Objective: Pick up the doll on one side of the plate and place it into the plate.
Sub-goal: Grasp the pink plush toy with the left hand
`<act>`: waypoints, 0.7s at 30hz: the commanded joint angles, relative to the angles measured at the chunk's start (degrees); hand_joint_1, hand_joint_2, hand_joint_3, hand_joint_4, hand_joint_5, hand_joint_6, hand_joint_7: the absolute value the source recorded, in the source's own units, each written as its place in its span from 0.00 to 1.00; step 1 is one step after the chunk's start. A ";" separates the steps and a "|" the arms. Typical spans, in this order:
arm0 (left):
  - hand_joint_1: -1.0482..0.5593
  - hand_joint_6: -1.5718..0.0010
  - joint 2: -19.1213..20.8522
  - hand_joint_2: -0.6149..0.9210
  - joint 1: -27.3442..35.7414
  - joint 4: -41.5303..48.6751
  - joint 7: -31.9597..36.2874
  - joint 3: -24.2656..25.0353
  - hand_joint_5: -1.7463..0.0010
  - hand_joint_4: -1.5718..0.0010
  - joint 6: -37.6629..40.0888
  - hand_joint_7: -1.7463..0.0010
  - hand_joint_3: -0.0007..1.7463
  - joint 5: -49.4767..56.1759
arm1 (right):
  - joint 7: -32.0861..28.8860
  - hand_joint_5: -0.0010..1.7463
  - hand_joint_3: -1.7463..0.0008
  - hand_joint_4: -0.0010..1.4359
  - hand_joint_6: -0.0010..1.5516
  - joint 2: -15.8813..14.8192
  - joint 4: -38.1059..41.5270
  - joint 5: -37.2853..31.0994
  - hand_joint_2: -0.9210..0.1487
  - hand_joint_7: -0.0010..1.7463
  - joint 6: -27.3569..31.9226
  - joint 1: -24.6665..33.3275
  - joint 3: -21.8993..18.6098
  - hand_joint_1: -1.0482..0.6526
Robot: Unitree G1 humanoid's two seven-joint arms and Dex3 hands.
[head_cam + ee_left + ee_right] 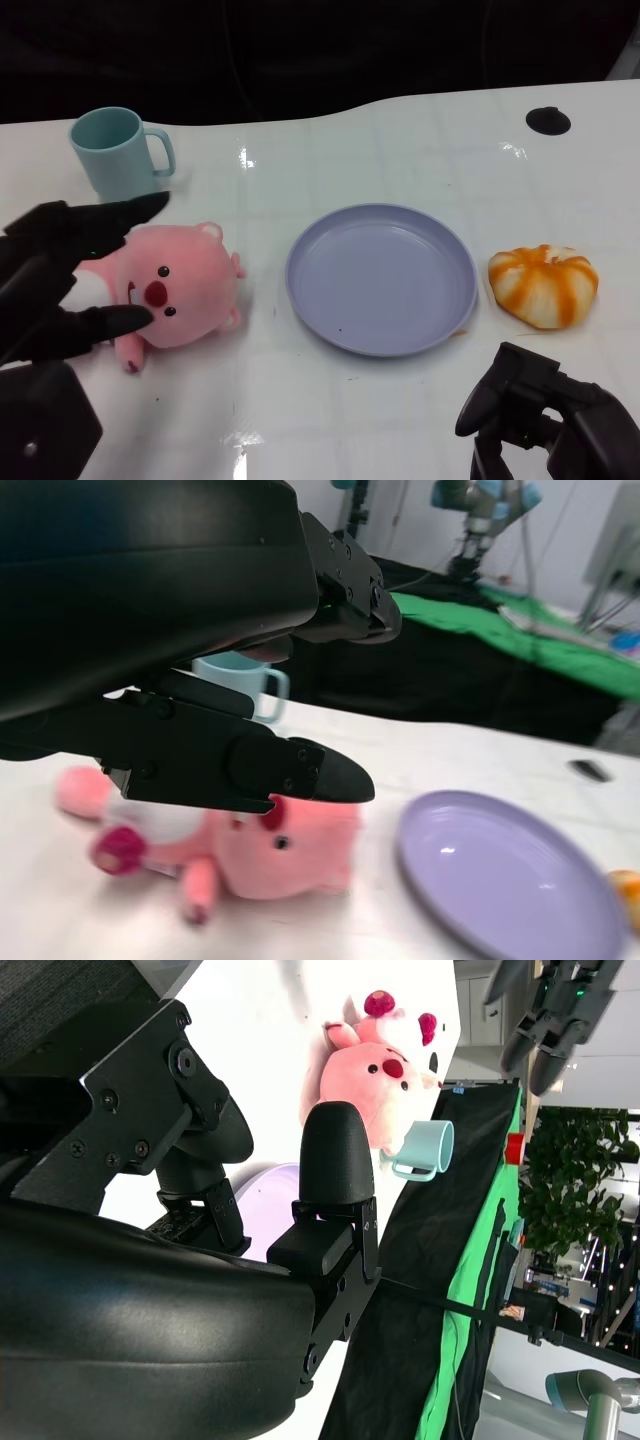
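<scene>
The pink doll (170,295) lies on the white surface (400,410) to the left of the purple plate (381,277), near it but not touching. Its long axis runs roughly left to right across the surface, head toward the plate and body and feet toward the robot's left, its face turned up and toward the camera. The plate lies flat with nothing in it. A teal mug (115,150) stands upright behind the doll, its inside visible. An orange-and-white striped plush (543,284) sits just right of the plate.

The left hand (60,285) is spread, fingers (120,222) apart in the air above the doll. The right hand (545,410) hangs near the surface's front edge, fingers curled, holding nothing.
</scene>
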 commanded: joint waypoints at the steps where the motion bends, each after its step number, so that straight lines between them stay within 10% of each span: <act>1: 0.21 0.91 3.00 1.00 -1.36 -0.73 0.84 -0.18 0.83 1.00 1.85 1.00 0.02 5.30 | -0.23 1.00 0.22 0.47 0.39 -0.15 -0.75 -0.08 0.46 0.87 -0.53 0.10 -0.28 0.67; 21: 0.19 0.91 7.34 0.99 -10.94 14.24 0.85 -11.50 0.84 0.98 7.49 1.00 0.00 21.70 | -0.71 1.00 0.21 0.48 0.39 -0.19 -2.93 -0.27 0.47 0.88 1.29 0.58 0.12 0.67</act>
